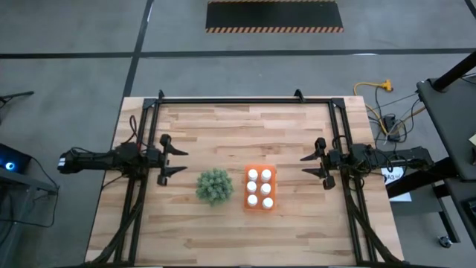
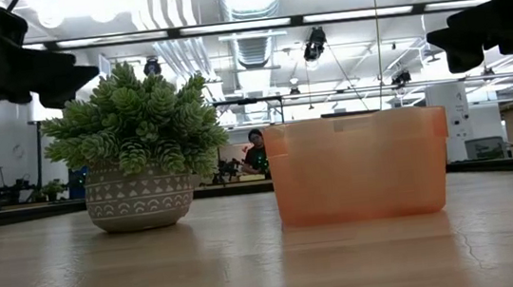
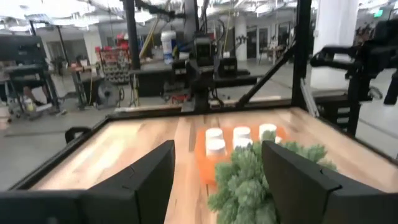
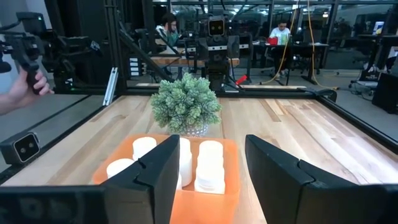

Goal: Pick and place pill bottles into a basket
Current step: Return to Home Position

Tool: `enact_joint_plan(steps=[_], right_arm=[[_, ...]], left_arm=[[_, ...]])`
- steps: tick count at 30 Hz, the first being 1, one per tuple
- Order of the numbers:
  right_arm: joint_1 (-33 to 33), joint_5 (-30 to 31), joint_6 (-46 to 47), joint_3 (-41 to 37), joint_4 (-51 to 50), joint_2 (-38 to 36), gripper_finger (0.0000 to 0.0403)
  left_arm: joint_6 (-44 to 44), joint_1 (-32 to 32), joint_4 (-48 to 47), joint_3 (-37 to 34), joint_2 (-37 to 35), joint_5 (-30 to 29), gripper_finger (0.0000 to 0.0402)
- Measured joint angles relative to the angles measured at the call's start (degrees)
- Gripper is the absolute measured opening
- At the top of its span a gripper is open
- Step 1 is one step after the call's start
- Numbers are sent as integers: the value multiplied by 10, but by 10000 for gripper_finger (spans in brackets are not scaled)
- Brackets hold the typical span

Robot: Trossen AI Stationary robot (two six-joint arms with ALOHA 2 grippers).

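The orange basket (image 1: 260,188) stands on the table right of centre, with several white pill bottles (image 1: 259,187) upright inside it in two rows. It also shows in the low view (image 2: 360,166), the left wrist view (image 3: 203,158) and the right wrist view (image 4: 231,149). My left gripper (image 1: 181,161) is open and empty, raised over the table's left side. My right gripper (image 1: 306,164) is open and empty, raised over the right side, facing the basket.
A round green bushy plant (image 1: 214,186) in a patterned pot (image 2: 139,196) stands just left of the basket. Black frame rails (image 1: 245,102) run along the table's far, left and right sides. People show in the room beyond, and a hand (image 4: 22,90) at one side.
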Motion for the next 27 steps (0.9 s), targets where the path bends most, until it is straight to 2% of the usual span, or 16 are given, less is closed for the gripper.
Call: enact_joint_plan(steps=[10, 27], right_arm=[[0, 0, 0, 0, 0, 0, 171], [0, 0, -1, 0, 0, 0, 173]], left_arm=[[-2, 0, -21, 2, 17, -9, 221], [-3, 0, 0, -1, 70, -12, 221]])
